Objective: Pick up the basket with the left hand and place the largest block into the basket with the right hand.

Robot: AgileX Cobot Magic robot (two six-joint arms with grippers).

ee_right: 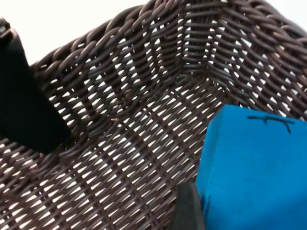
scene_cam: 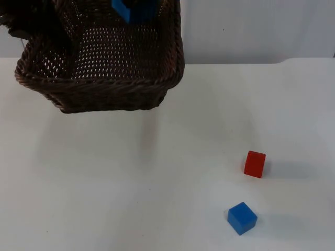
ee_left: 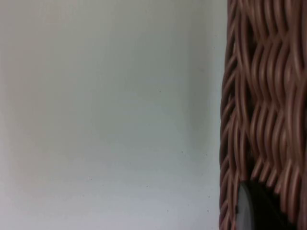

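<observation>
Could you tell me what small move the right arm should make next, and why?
Probably open the right end effector and let go. The large blue block it holds is already inside the wicker basket, which the left end effector holds lifted off the table. The red block and small blue block lie outside.

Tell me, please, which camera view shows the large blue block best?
The right wrist view: the large blue block appears close up, just above the basket floor, beside a fingertip of the right claw. The top view catches just a cut-off corner of it over the basket; the left wrist view shows basket weave and table.
</observation>
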